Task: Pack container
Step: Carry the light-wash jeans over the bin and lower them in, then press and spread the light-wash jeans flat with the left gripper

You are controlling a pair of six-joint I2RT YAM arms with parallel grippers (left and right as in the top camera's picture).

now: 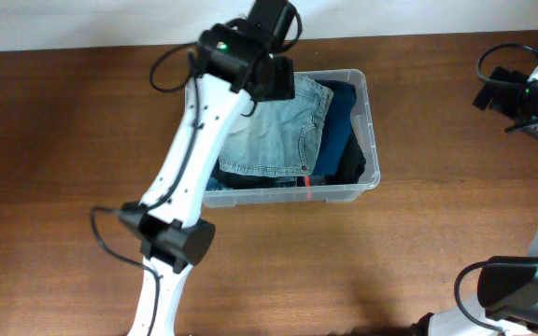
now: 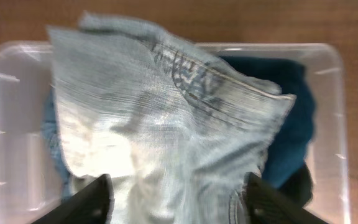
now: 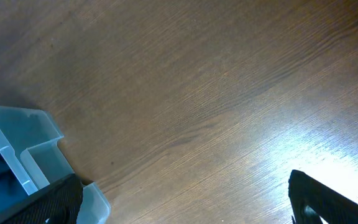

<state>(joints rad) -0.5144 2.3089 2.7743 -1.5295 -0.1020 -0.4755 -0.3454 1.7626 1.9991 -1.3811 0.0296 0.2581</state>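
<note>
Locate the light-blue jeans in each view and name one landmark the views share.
Overhead: the light-blue jeans lie in the container, just above the picture's centre.
Left wrist: the jeans fill the middle of the picture.
Right wrist: not in it.
Shared landmark: the container's clear rim; only one corner of it shows at lower left in the right wrist view.

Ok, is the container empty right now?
No, the container holds light-blue jeans lying on top of darker clothes.
</note>
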